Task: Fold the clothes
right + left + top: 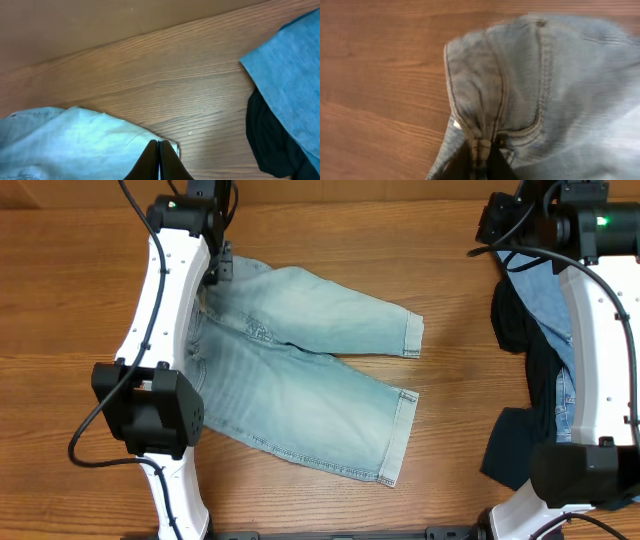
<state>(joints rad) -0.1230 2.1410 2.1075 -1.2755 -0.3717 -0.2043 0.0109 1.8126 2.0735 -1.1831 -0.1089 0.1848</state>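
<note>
Left gripper (481,150) sits at the bottom of the left wrist view, fingers at a bunched fold of the waistband of the pale denim shorts (555,75), right at a stitched seam. The cloth there peaks up over the wooden table (370,75). In the overhead view the shorts lie mostly flat, mid-left on the table. The waistband is to the left under the left arm, and both legs run right, splayed apart. The left gripper is at the far waistband corner. Right gripper (159,146) has its fingers pressed together, with only a thin line between them. Its tips overlap a pale cloth corner in the wrist view; they don't touch it. Medium-blue denim (548,305) and dark navy cloth (510,330) are heaped at the right side under the right arm, well apart from the shorts.
</note>
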